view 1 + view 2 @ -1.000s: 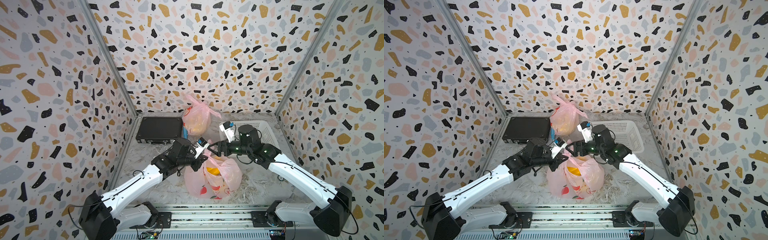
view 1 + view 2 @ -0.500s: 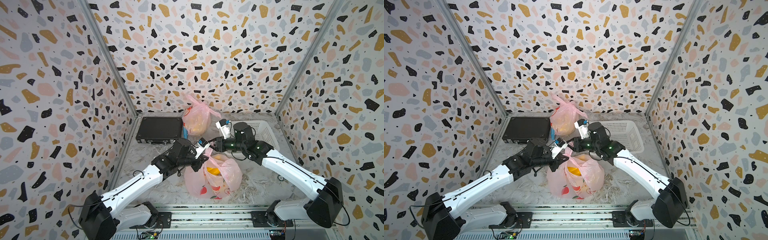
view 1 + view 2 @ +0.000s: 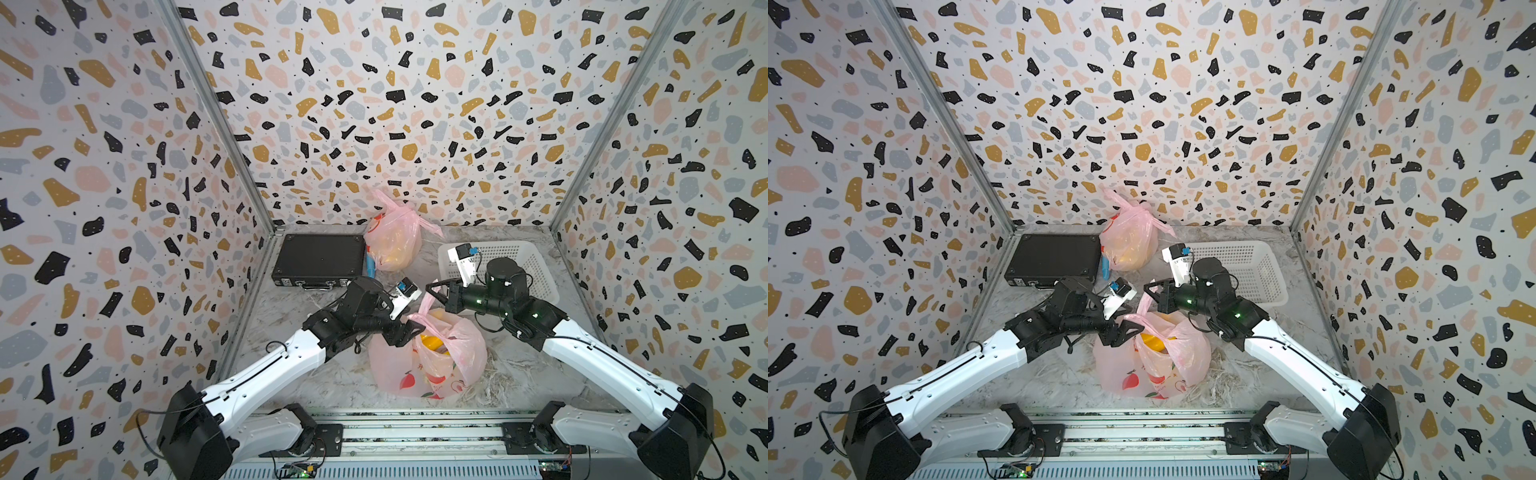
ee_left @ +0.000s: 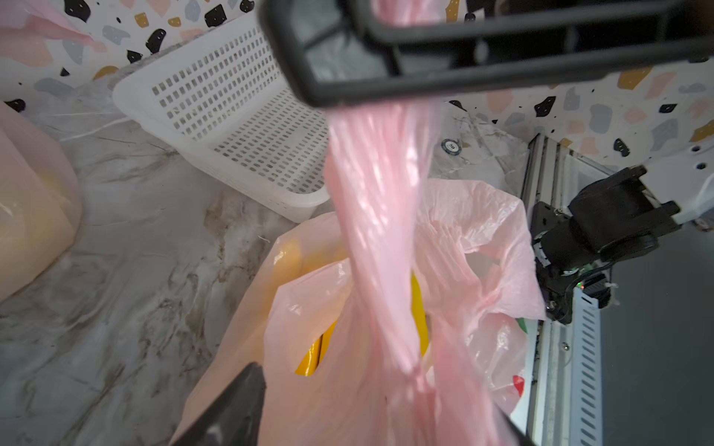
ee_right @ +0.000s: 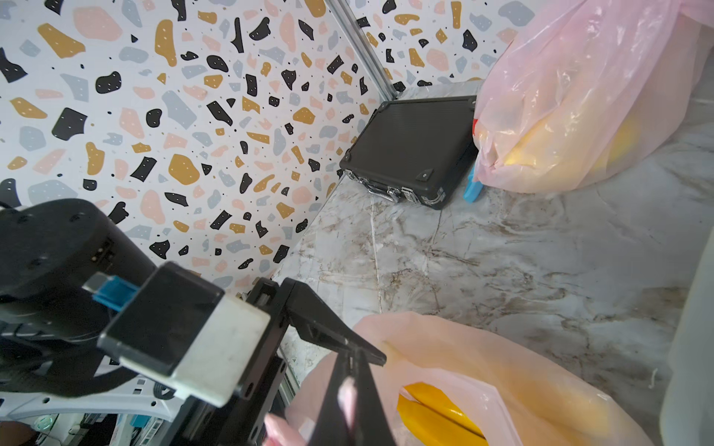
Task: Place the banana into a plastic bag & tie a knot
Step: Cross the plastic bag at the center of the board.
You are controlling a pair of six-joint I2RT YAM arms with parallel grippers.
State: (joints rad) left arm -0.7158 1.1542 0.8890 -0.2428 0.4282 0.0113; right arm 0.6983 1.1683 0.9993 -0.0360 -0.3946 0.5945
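Since the earlier frame the left gripper (image 3: pixel 409 331) has let go and stands open at the bag (image 3: pixel 436 370) mouth, front centre; the banana (image 3: pixel 432 343) lies inside. Just behind, the right gripper (image 3: pixel 432 291) is clamped on the raised handle (image 4: pixel 374 193). Farther back: basket (image 3: pixel 523 253), black case (image 3: pixel 318 257), tied bag (image 3: pixel 392 241).
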